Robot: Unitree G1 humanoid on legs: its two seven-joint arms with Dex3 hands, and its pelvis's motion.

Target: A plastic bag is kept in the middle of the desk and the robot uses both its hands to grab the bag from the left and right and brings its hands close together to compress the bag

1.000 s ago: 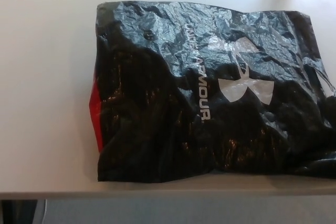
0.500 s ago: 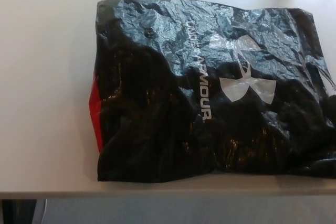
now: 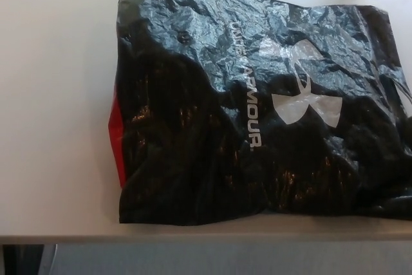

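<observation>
A large crinkled black plastic bag [image 3: 257, 107] with a white logo and lettering lies flat on the white desk [image 3: 58, 94]. It fills most of the head view and runs off the right edge. A red strip [image 3: 115, 140] shows along its left side. Neither of my hands shows anywhere in the picture.
The desk's front edge [image 3: 77, 239] runs along the bottom of the view, just below the bag's near side. Grey floor [image 3: 193, 259] shows beneath it. Bare desk surface lies to the left of the bag and behind it.
The bag's far edge and its logo have shifted a little upward and to the right; its top surface looks slightly more spread. No hand has come into view.
</observation>
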